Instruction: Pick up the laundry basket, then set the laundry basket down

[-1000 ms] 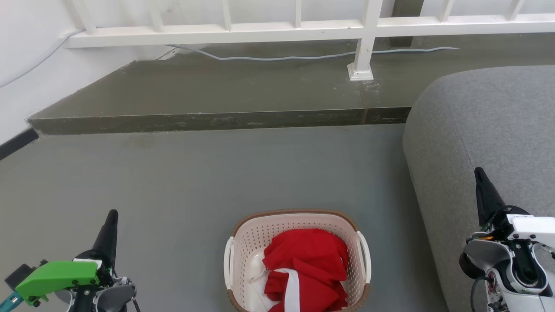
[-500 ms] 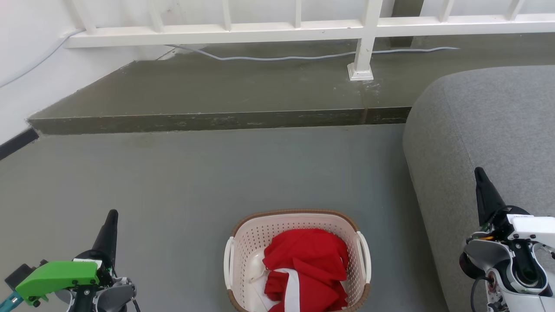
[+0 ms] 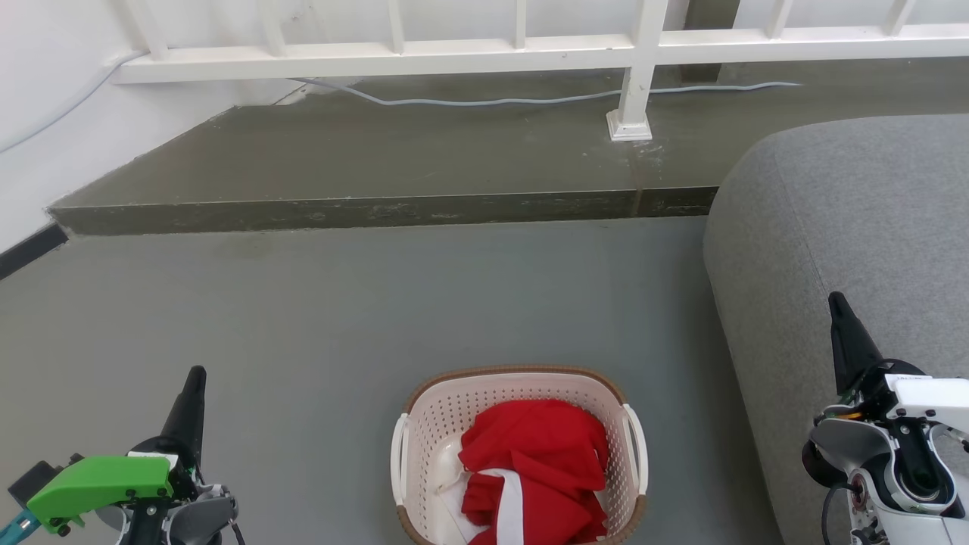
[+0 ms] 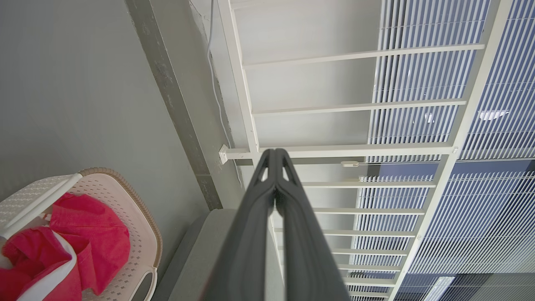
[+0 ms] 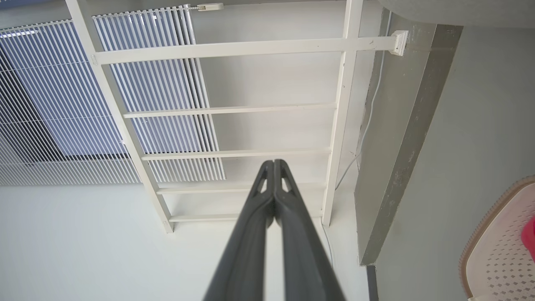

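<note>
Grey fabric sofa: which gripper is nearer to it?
Right. The right gripper shows against the grey fabric sofa in the head view; the left gripper is far off, beyond the cream perforated plastic laundry basket.

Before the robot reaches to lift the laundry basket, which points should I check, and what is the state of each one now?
1. The laundry basket stands upright on the floor: ok.
2. Its left handle and right handle are free of the red cloth: ok.
3. The left pincer is open for a grasp: not ok; it is shut, apart from the basket.
4. The right pincer is open: not ok; it is shut, also apart.
5. Enough room between the basket and the grey sofa: cannot tell.
</note>
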